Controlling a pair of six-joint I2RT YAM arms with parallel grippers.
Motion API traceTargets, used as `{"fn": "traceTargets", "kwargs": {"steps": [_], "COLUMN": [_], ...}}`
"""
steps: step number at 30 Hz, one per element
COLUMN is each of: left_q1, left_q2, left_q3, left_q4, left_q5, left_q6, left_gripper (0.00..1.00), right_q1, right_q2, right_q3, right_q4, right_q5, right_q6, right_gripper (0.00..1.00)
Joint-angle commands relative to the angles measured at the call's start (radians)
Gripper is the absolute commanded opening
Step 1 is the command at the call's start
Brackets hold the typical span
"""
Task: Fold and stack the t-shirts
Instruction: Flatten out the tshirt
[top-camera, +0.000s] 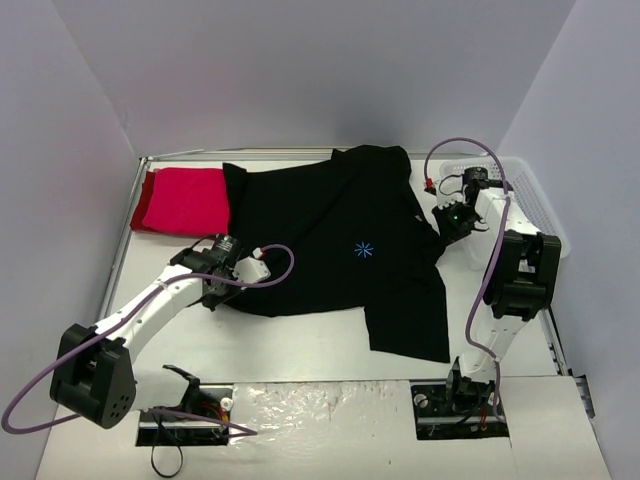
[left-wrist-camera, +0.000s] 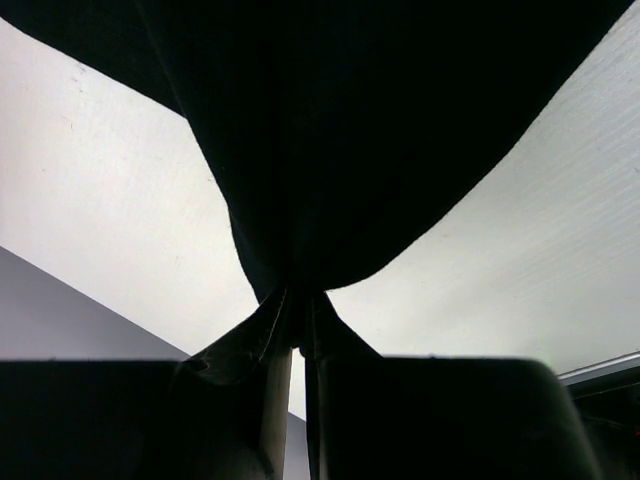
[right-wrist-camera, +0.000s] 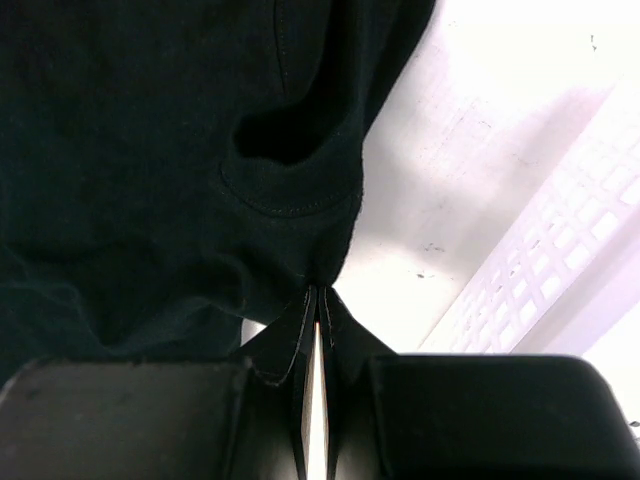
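1. Pale bench (top-camera: 300, 345), walled on three sides, with bare surface along the near edge between the two arm bases.
2. Black t-shirt (top-camera: 320, 240) spread mostly flat over the middle of the bench, from close to the far edge down toward the near-right corner, where one lower flap trails. Rumpled along the right side. Left sleeve meeting the right edge of the red one.
3. White mesh basket (top-camera: 535, 200) at the far-right corner, set along the right edge and partly hidden behind the right arm.
4. Red t-shirt (top-camera: 180, 200) folded into a flat rectangle in the far-left corner.
5. Left gripper (left-wrist-camera: 298, 335) at the black shirt's lower left edge, left of the bench's middle. Closed down to a thin slit, with black cloth pinched between the fingers and drawn to a peak at the pinch.
6. Right gripper (right-wrist-camera: 317, 320) at the shirt's right side, near the basket. Likewise squeezed almost fully together, nipping a stitched hem of the black cloth.
7. Tiny blue starburst mark (top-camera: 364, 250) facing up on the black chest, near the bench's centre.
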Motion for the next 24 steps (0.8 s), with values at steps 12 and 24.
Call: {"fn": "traceTargets", "kwargs": {"steps": [12, 24], "left_q1": [0.022, 0.05], "left_q2": [-0.095, -0.096], "left_q3": [-0.027, -0.029], "left_q4": [-0.072, -0.077], "left_q5": [-0.068, -0.081], "left_q6": [0.047, 0.067], "left_gripper": [0.02, 0.02], "right_q1": [-0.038, -0.04], "right_q2": [-0.089, -0.096], "right_q3": [-0.037, -0.065], "right_q4": [-0.015, -0.01], "right_q5": [0.046, 0.049], "right_q6": [-0.036, -0.039], "right_gripper": [0.0, 0.0]}}
